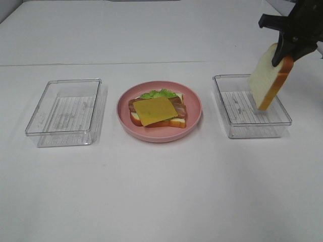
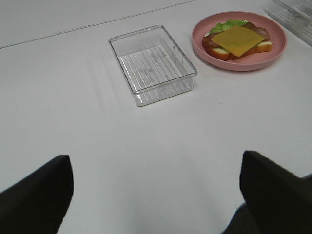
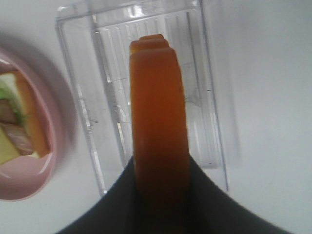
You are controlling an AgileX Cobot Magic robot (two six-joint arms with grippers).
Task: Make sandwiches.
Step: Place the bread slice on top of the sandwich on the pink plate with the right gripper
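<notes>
An open sandwich stack (image 1: 157,111) lies on the pink plate (image 1: 194,121): a bread slice, green lettuce (image 1: 158,94), brown meat strips and a yellow cheese square (image 1: 155,110) on top. It also shows in the left wrist view (image 2: 237,41). My right gripper (image 1: 285,52) is shut on a second bread slice (image 1: 268,77), held edge-on above the right clear tray (image 1: 251,106); its crust fills the right wrist view (image 3: 160,122). My left gripper (image 2: 156,195) is open and empty, well back from the left tray (image 2: 152,64).
The left clear tray (image 1: 65,112) stands left of the plate. The right tray (image 3: 146,92) stands right of the plate rim (image 3: 44,165). The white table (image 1: 161,196) runs to a seam at the back.
</notes>
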